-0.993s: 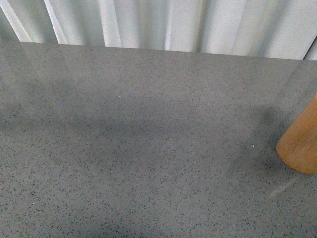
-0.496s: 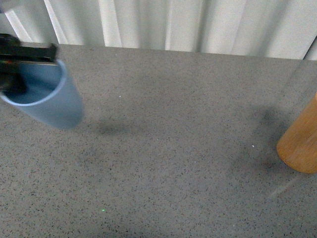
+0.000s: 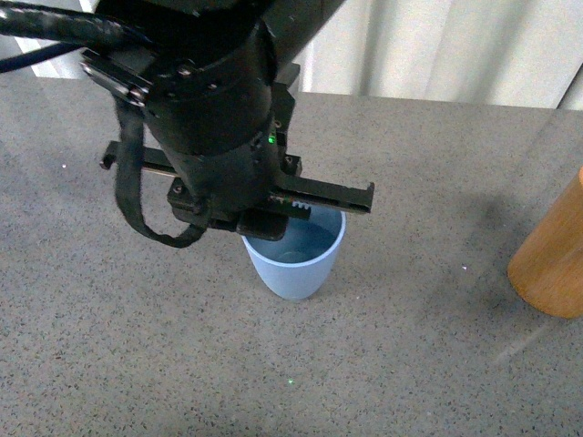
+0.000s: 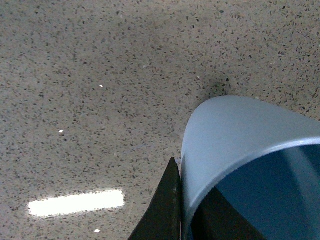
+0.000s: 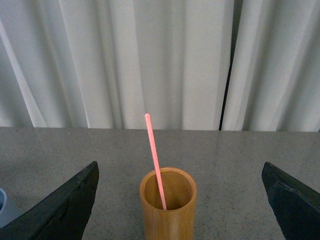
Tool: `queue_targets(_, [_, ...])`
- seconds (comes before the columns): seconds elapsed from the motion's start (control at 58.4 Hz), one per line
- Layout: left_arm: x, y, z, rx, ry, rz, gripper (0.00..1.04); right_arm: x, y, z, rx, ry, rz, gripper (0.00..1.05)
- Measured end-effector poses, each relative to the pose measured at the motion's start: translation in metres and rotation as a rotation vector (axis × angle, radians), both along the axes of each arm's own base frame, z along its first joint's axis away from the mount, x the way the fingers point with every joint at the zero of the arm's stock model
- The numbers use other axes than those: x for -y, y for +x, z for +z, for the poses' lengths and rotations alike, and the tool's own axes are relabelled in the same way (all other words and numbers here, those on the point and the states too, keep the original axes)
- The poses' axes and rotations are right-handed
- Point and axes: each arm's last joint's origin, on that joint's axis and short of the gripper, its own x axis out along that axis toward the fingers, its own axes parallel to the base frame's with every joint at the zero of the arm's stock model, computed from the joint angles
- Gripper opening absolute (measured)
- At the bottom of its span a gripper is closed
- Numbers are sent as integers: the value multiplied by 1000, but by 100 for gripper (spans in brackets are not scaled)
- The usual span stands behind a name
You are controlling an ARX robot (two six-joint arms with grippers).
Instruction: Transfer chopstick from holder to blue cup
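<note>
Pink and slim, the straight pink chopstick [image 5: 155,160] stands tilted in the cylindrical bamboo holder [image 5: 168,210], its lower end down inside and its upper end well above the rim. Only the right wrist view shows this. It sits ahead of the right gripper [image 5: 179,166], centred between black fingers [image 5: 60,210] that are spread wide and touch nothing. The front view catches just a part of the holder's smooth tan side at its edge.

The tapered light blue plastic cup [image 3: 296,259] sits under the left gripper [image 4: 187,210]. In the front view the bulky black arm hides how it is held. The left wrist view shows one dark finger [image 4: 167,210] against the outside of the matte wall and a dark shape just inside the rim, so the jaws are clamped on the cup's wall.

Beneath lies a grey speckled stone-like tabletop [image 3: 437,364]. Beyond both grippers hangs a white pleated curtain [image 5: 150,60].
</note>
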Motion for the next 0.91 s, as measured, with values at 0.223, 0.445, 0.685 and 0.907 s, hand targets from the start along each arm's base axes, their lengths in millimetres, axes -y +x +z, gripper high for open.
queue_targets(0.223, [21, 8, -8, -2, -26, 12, 23, 0, 0, 0, 0, 0, 0, 95])
queue_targets(0.445, [13, 7, 7, 52, -75, 30, 57, 0, 0, 0, 0, 0, 0, 95])
queue_targets(0.685, [-38, 8, 60, 237, -171, 100, 93, 0, 0, 0, 0, 0, 0, 95])
queue_targets(0.907, [-136, -31, 114, 871, -245, 191, 83, 0, 0, 0, 0, 0, 0, 95])
